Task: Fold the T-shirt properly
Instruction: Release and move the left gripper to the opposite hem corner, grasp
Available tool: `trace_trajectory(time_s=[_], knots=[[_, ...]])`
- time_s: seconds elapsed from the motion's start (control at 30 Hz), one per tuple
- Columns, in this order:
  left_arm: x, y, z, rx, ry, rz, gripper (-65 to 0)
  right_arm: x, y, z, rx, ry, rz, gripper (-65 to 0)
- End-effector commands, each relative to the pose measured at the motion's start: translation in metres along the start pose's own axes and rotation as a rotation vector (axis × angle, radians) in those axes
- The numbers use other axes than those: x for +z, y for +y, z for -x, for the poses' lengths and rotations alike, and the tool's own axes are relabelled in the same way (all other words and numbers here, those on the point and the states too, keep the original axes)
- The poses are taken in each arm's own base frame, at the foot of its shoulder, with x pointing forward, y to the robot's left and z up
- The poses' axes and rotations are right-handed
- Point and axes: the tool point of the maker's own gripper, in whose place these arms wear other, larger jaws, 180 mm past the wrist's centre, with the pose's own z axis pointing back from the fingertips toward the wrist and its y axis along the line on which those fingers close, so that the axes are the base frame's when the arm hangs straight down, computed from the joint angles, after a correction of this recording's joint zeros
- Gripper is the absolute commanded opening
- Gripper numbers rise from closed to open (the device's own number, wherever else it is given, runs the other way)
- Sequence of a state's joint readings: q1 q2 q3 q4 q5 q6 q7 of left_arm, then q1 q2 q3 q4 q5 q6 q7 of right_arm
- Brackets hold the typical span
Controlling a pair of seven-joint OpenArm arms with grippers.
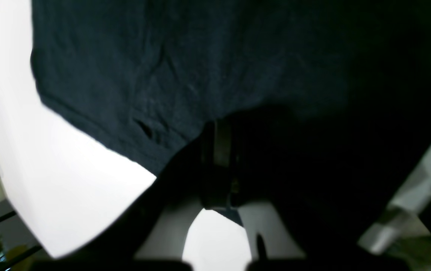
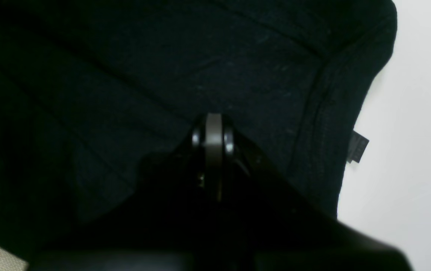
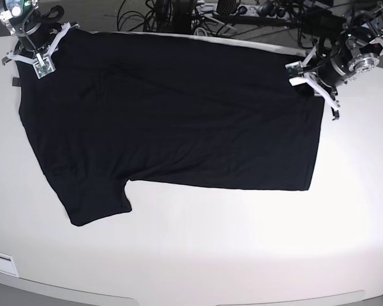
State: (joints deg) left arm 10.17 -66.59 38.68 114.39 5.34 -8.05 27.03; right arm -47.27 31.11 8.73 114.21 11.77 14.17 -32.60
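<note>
Fingers of the right gripper (image 2: 213, 130) are pressed together, and its wrist view shows them tip-down against the black cloth of the T-shirt (image 3: 172, 121), though whether any fabric sits pinched between them cannot be told. That view also shows a small dark tag (image 2: 357, 147) sticking out from the shirt's stitched hem onto the white table (image 3: 242, 242). The left gripper (image 1: 217, 150) also has its fingers closed, and its wrist view shows the shirt's edge lying on the table beyond them, so they hover above it, holding nothing; the same view picks out a small pucker in the hem nearby.

Only the base view gives the whole layout: the shirt lies spread plain-side up across the far half of the table, one sleeve pointing toward the near left. The right gripper sits at the shirt's far-left corner, the left gripper at its far-right corner, well apart. Cables (image 3: 198, 16) crowd the table's far edge.
</note>
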Motion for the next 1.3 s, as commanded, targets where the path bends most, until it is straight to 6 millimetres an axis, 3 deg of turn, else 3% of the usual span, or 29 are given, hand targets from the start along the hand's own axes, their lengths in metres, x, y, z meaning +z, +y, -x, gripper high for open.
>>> trace_trajectory(time_s=[0.0, 0.23, 0.5, 0.73, 0.87, 1.07, 1.13, 1.27], knots=[[0.006, 0.008, 0.005, -0.030, 0.017, -0.015, -65.0, 0.003, 0.004, 0.017, 0.024, 0.081, -0.020, -65.0], [0.007, 0.017, 0.003, -0.021, 0.002, -0.058, -65.0, 0.012, 0.010, 0.011, 0.031, 0.065, -0.026, -65.0], [0.008, 0.025, 0.001, -0.034, 0.000, -0.098, -65.0, 0.012, 0.000, 0.003, 0.030, 0.034, 0.026, -65.0], [0.017, 0.058, -0.006, 0.023, -0.018, -0.286, -65.0, 0.013, -0.005, -0.002, 0.053, 0.025, 0.056, -64.4], [0.024, 0.071, -0.016, 0.025, -0.046, -0.360, -65.0, 0.021, -0.018, -0.019, 0.074, -0.020, 0.136, -64.4], [0.043, 0.097, -0.035, 0.097, -0.116, -0.501, -65.0, 0.046, -0.038, -0.061, 0.131, -0.132, 0.288, -64.3], [0.049, 0.111, -0.037, 0.150, -0.133, -0.561, -65.0, 0.054, -0.043, -0.071, 0.141, -0.161, 0.332, -60.7], [0.065, 0.160, -0.026, 0.349, -0.153, -0.709, -65.0, 0.063, -0.057, -0.078, 0.122, -0.186, 0.417, -46.2]])
